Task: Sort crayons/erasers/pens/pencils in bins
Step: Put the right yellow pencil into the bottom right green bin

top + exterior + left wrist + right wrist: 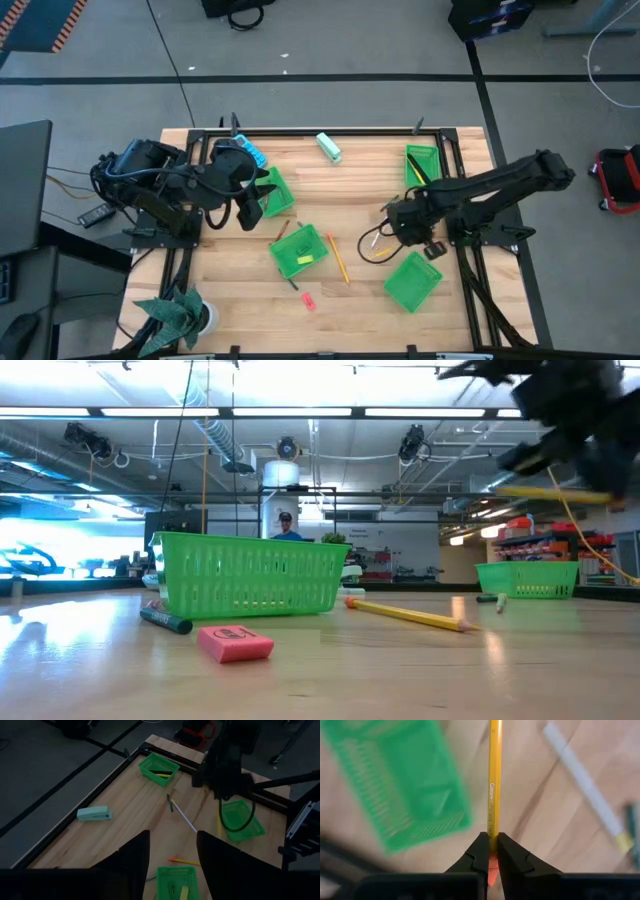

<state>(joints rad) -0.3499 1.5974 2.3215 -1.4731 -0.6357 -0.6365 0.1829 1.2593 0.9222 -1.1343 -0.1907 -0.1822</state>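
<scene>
Right wrist view caught the right end effector clenched on a yellow pencil, held clear above the wooden surface beside an empty green bin. Across the surface, the left end effector hung released near the far bin. An orange pencil and pink eraser lay loose beside the middle bin.

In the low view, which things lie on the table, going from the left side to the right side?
Dark crayon → pink eraser → near green bin → yellow pencil → far green bin.
</scene>
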